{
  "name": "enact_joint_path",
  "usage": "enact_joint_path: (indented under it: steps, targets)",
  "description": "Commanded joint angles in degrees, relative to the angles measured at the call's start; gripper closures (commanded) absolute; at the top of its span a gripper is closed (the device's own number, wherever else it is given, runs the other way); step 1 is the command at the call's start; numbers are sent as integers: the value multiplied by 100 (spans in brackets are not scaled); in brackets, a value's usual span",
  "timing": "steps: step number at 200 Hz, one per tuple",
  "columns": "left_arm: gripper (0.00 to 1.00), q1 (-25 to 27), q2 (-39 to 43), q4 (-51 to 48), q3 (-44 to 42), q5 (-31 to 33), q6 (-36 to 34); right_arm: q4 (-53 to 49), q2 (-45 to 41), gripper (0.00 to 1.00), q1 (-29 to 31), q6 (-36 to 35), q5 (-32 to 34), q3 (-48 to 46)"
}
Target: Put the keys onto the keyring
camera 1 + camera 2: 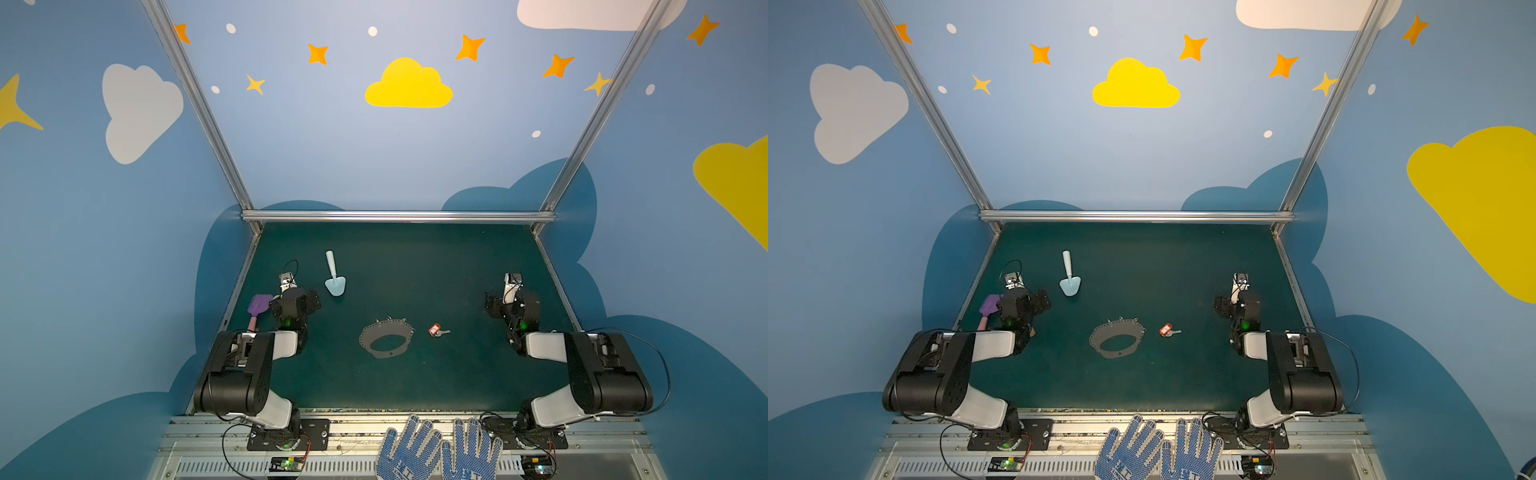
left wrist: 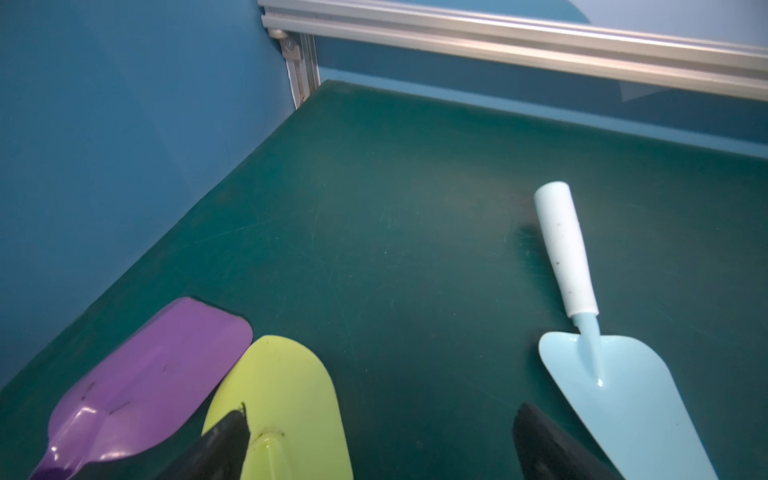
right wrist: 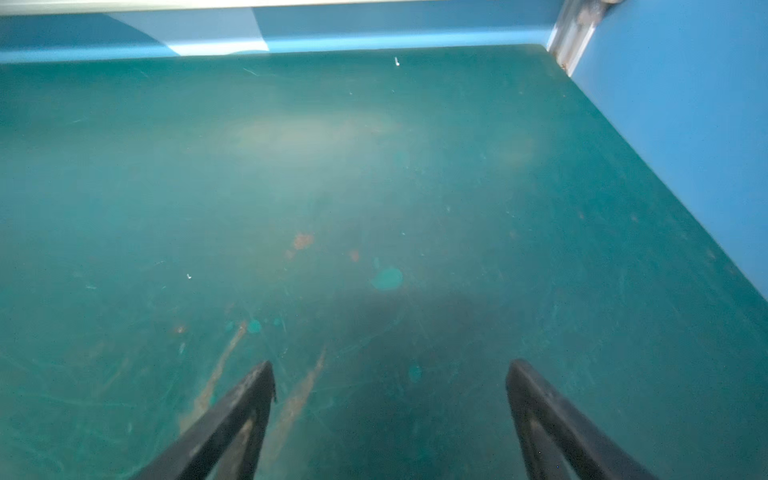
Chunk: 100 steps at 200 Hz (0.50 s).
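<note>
1. Blue dotted gloves point(image 1: 440, 451) lie on the near rail.
2. The keyring point(image 1: 386, 328) lies flat mid-tabletop point(image 1: 415, 382), with the key point(image 1: 435, 330) near its right side, apart from it.
3. Left jaws are spread wide and empty, by the yellow-green shovel point(image 2: 282, 386) and purple shovel point(image 1: 259, 305).
4. Right jaws are spread wide and empty.
5. The light blue shovel point(image 1: 335, 284) lies farther back.

The bench point(image 3: 415, 166) has a matt green surface, scratched and stained. The purple shovel point(image 2: 158, 365) and the blue shovel point(image 2: 615, 395) look glossy and smooth. The keyring point(image 1: 365, 338) is matt grey.
</note>
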State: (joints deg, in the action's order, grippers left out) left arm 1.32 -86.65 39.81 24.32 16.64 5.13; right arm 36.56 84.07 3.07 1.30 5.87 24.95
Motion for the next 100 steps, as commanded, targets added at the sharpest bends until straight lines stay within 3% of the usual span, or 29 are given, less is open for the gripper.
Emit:
enact_joint_path:
  steps: [1,30,44,47,52,64,84,100]
  targets:
    - [0,171,124,-53,85,282,-85,-1454,-701,11,-8,103,22,756]
    - [0,149,114,-39,86,246,-38,-2200,-1415,11,-85,912,-539,1062]
    - [0,160,130,-20,90,232,-57,-3060,-1792,11,-204,2231,-335,1198]
    - [0,190,137,-40,121,250,-78,-3259,-1854,5,-240,2548,-239,1245]
    - [0,293,177,-109,226,453,-145,-3367,-1927,3,-358,2868,-439,1268]
    - [0,362,453,-1643,964,396,-336,-3088,-1938,7,-589,2899,-1332,1179]
    - [0,322,561,-2654,1785,109,-266,-3296,-1924,10,-597,2724,-2017,1305]
    - [0,258,735,-3418,2258,105,752,-3751,-1922,13,-460,2640,-2351,1586]
